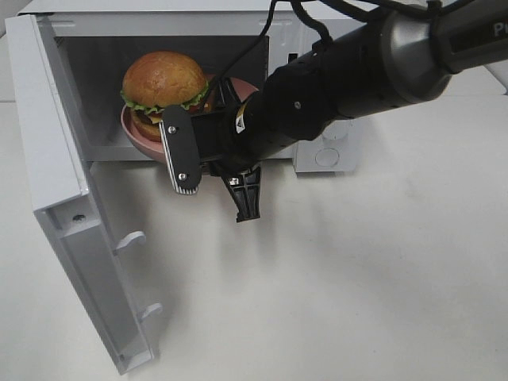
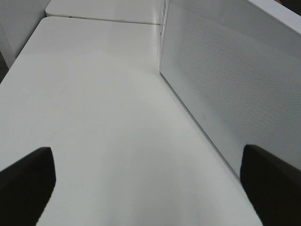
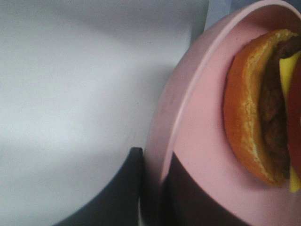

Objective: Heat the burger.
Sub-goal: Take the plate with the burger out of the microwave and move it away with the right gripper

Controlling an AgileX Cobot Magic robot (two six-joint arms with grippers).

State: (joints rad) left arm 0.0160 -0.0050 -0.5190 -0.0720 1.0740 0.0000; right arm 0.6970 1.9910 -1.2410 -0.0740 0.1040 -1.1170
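The burger (image 1: 164, 79), with a golden bun and a lettuce frill, sits on the round pink plate (image 1: 135, 131) in the mouth of the open white microwave (image 1: 182, 24). My right gripper (image 1: 198, 159) is shut on the plate's near rim. The right wrist view shows the rim (image 3: 162, 141) clamped between dark fingers (image 3: 124, 193), with the burger (image 3: 256, 122) close behind. I cannot tell whether the plate rests on the oven floor. My left gripper (image 2: 150, 188) is open and empty over the table, outside the exterior view.
The microwave door (image 1: 55, 159) hangs wide open to the left, with two latch hooks (image 1: 131, 238) on its inner face. Its perforated outer face (image 2: 225, 84) stands close beside my left gripper. White table (image 1: 357, 278) spreads in front.
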